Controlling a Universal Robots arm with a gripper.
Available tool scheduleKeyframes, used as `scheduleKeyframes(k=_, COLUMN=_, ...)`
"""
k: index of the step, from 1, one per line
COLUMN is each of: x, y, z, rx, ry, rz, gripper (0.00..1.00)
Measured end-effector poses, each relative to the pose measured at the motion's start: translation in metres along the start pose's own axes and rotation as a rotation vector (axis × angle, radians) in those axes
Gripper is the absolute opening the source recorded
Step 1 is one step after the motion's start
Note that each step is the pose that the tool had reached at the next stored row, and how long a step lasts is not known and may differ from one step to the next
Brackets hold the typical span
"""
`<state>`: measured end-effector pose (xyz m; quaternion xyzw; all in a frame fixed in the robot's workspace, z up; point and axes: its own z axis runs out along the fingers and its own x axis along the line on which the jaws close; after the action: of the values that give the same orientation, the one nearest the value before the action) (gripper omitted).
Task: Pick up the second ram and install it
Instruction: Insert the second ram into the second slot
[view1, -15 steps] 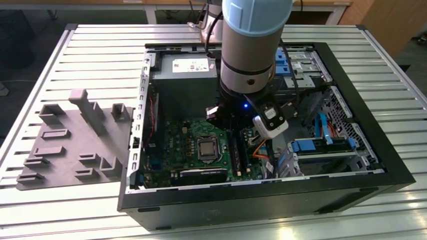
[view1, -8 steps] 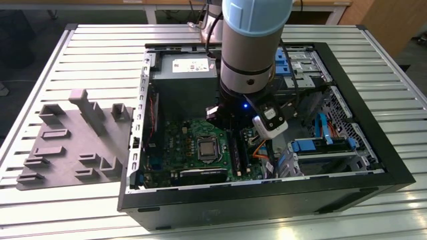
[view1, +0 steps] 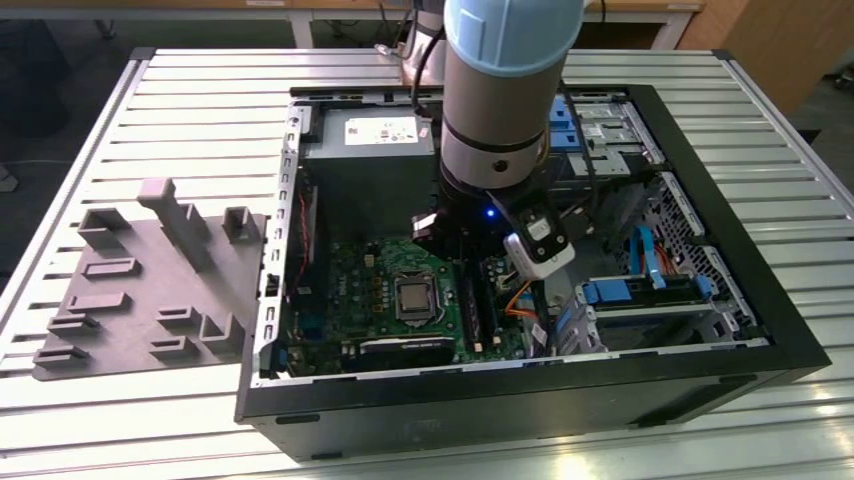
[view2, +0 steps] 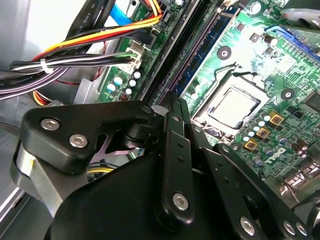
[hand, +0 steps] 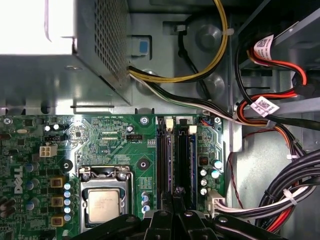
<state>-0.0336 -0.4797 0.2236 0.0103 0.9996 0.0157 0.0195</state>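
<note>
My gripper (view1: 465, 262) reaches down inside the open computer case (view1: 747, 330), over the black memory slots to the exterior view's right of the processor socket (view1: 416, 296). In both wrist views the fingertips (hand: 173, 196) are drawn close together on the top edge of the second ram (hand: 171, 160), a thin bluish-green stick standing lengthwise in a slot (view2: 202, 52). The gripper (view2: 176, 102) sits near the middle of that stick. How deep the stick sits in the slot cannot be told.
Another bluish stick (hand: 193, 160) stands in a slot nearer the cable bundle (hand: 295, 195). The silver power supply (hand: 60, 70) and yellow wires (hand: 215, 55) lie beyond the slots. A gray moulded fixture (view1: 134, 290) rests on the slatted table at the exterior view's left.
</note>
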Motion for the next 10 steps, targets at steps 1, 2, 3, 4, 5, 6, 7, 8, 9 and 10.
scheduleKeyframes(k=1, x=0.0, y=0.0, z=0.0006, rx=0.0, ry=0.0, rz=0.0, gripper=0.11)
scheduleKeyframes(k=2, x=0.0, y=0.0, z=0.0011, rx=0.0001, ry=0.0, rz=0.0, gripper=0.11)
scheduleKeyframes(k=3, x=0.0001, y=0.0, z=0.0016, rx=0.0001, ry=0.0, rz=0.0, gripper=0.11)
scheduleKeyframes(k=4, x=0.0001, y=0.0, z=0.0021, rx=0.0002, ry=0.0, rz=0.0, gripper=0.11)
scheduleKeyframes(k=5, x=0.0001, y=-0.0001, z=0.0025, rx=0.0003, ry=0.0001, rz=0.0, gripper=0.11)
scheduleKeyframes(k=6, x=0.0001, y=-0.0001, z=0.003, rx=0.0002, ry=0.0001, rz=0.0, gripper=0.11)
scheduleKeyframes(k=7, x=0.0002, y=-0.0001, z=0.0033, rx=0.0003, ry=0.0001, rz=0.0, gripper=0.11)
scheduleKeyframes(k=8, x=0.0002, y=-0.0001, z=0.0039, rx=0.0002, ry=0.0001, rz=0.0, gripper=0.11)
scheduleKeyframes(k=9, x=0.0002, y=-0.0001, z=0.0044, rx=0.0001, ry=0.0, rz=0.0, gripper=0.11)
scheduleKeyframes(k=10, x=0.0002, y=-0.0001, z=0.0051, rx=0.0001, ry=0.0, rz=0.0, gripper=0.11)
